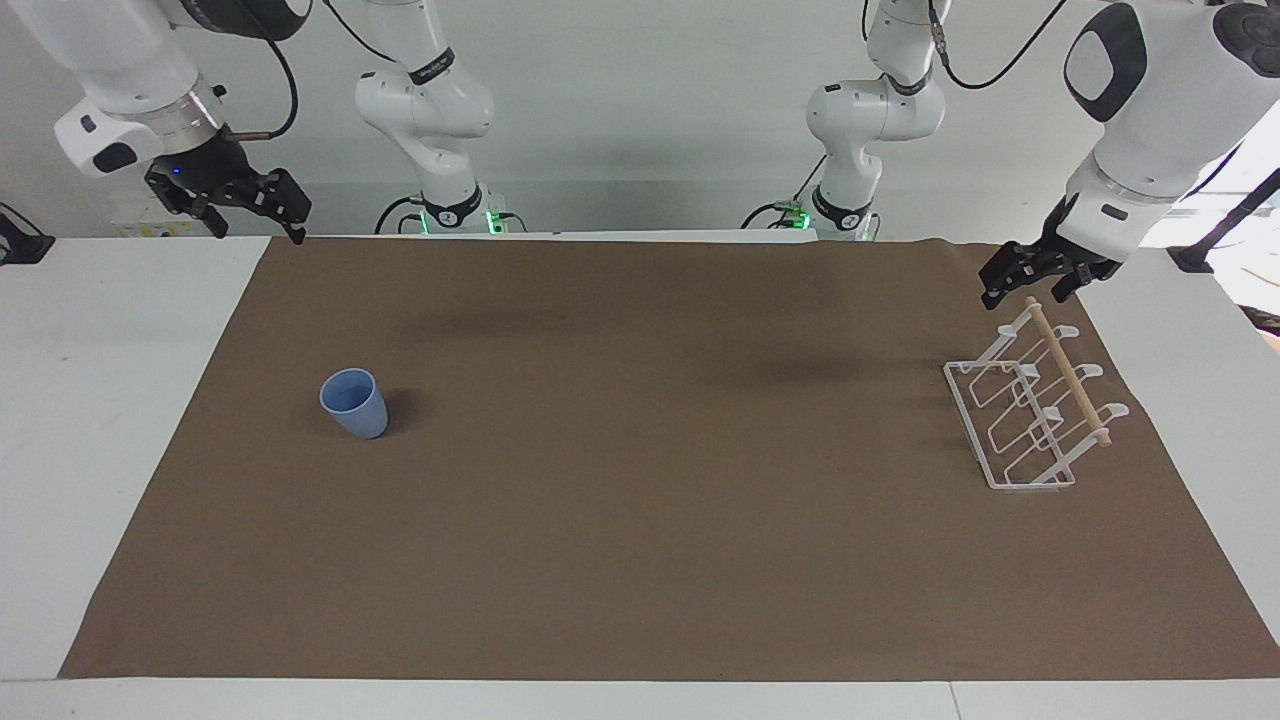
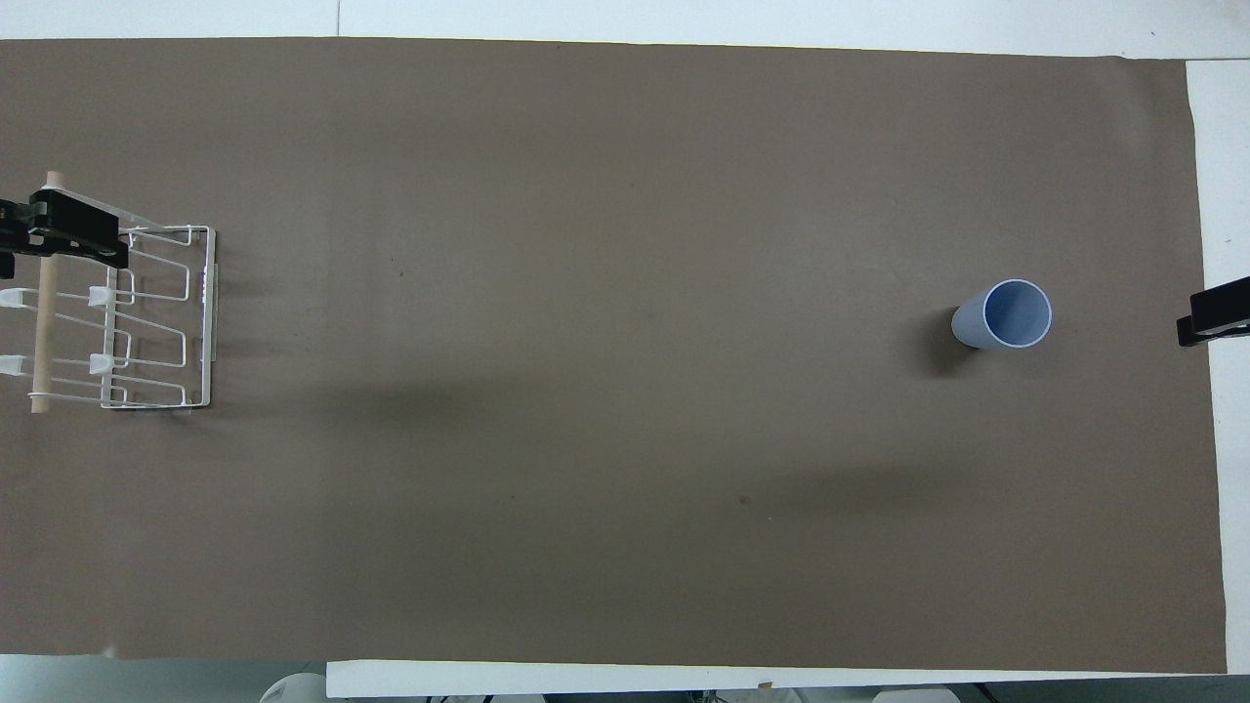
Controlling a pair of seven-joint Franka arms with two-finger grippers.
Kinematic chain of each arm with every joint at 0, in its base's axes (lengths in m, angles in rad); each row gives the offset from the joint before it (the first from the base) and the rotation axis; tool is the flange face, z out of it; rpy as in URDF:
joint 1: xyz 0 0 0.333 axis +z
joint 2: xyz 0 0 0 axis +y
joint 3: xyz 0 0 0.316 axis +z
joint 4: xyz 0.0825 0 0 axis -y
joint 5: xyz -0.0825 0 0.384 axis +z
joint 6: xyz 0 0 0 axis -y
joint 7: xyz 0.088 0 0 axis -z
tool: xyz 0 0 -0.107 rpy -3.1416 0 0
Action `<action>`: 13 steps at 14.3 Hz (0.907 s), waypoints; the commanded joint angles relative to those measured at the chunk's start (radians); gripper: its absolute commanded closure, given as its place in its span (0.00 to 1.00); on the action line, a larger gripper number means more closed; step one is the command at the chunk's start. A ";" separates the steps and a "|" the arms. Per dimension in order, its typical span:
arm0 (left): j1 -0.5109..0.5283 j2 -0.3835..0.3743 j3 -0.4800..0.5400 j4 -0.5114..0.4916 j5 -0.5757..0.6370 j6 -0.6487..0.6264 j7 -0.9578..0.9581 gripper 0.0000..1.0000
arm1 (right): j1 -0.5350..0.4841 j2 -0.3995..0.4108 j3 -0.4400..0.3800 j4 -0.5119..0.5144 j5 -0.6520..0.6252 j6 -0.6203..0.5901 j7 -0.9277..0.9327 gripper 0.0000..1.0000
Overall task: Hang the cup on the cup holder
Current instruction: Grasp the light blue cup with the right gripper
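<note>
Right gripper (image 1: 232, 205), fingers spread and empty, hangs over the table's edge; one cup (image 1: 354, 403) stands upright, mouth up, at its nine o'clock, nearest this arm. Left gripper (image 1: 1040, 272), also spread, hovers over one cup holder's (image 1: 1030, 408) rod end.

You have a white bench (image 1: 90, 420) with a brown mat (image 1: 640, 520) spread flat over most of its top, bare white margins showing at both ends. On the mat, toward the right arm's end, the cup (image 1: 354, 402) stands upright, mouth up. Toward the left arm's end, the cup holder (image 1: 1030, 410) sits on its rectangular base, well apart from the cup.
</note>
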 commanded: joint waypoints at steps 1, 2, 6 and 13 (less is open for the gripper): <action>0.012 0.002 -0.007 0.008 -0.009 -0.015 0.007 0.00 | -0.013 -0.001 0.007 0.003 -0.016 0.000 -0.028 0.00; 0.014 0.000 -0.007 0.007 -0.009 -0.029 0.005 0.00 | -0.013 -0.001 0.007 0.003 -0.016 0.000 -0.028 0.00; 0.015 -0.009 -0.007 -0.007 -0.009 -0.049 0.005 0.00 | -0.010 -0.002 0.007 0.000 -0.016 0.000 -0.023 0.00; 0.029 -0.018 -0.007 -0.009 0.000 -0.057 0.005 0.00 | -0.001 -0.012 0.009 -0.066 -0.011 0.114 -0.100 0.00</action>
